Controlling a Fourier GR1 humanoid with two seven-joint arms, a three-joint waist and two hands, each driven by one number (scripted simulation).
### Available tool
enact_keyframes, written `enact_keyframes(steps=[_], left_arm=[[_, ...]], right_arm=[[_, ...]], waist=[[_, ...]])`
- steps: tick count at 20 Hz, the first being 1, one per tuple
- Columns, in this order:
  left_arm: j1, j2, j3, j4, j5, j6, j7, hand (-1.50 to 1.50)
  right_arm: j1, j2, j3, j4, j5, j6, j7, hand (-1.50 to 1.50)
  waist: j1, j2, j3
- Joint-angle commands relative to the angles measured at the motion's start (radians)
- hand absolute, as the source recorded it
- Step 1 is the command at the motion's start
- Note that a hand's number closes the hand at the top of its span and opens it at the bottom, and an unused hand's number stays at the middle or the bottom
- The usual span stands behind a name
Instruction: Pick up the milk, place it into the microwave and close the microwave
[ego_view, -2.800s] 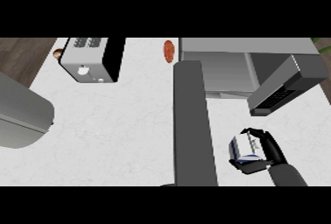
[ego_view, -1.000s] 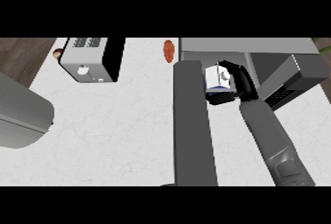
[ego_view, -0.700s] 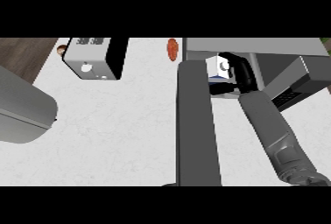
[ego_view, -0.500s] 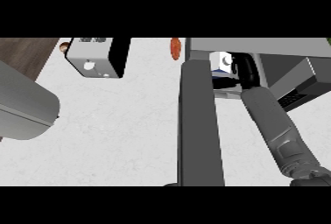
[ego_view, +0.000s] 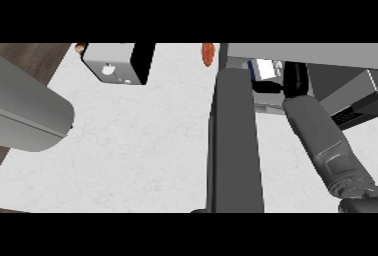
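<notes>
Head view: right hand (ego_view: 294, 80) fingers curled around milk (ego_view: 264, 69) inside microwave (ego_view: 325, 55).

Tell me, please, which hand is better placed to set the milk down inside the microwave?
The right hand: it is already curled round the milk and reaches into the open microwave. Of the left arm nothing shows; its hand is not in view.

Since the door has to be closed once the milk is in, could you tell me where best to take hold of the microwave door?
Probably its free outer edge, pushed from the outside face rather than gripped. The microwave door stands swung open at the left of the microwave, while the right hand reaches inside beside the milk. The door looks like a flat panel; no handle shows.
</notes>
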Motion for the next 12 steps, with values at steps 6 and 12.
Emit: enact_keyframes(steps=[6,12], left_arm=[[-0.061,0.008,-0.041,0.012,-0.057,-0.001,0.02,-1.5],[-0.088,0.011,-0.065,0.005,-0.065,-0.014,0.029,-1.5]], right_arm=[[-0.033,0.032,0.01,0.073,0.023,0.0,-0.012,-1.5],[-0.034,0.014,-0.025,0.082,-0.018,0.134,-0.072,-1.5]], waist=[[0.013,0.005,0.001],[-0.003,-0.003,0.001]])
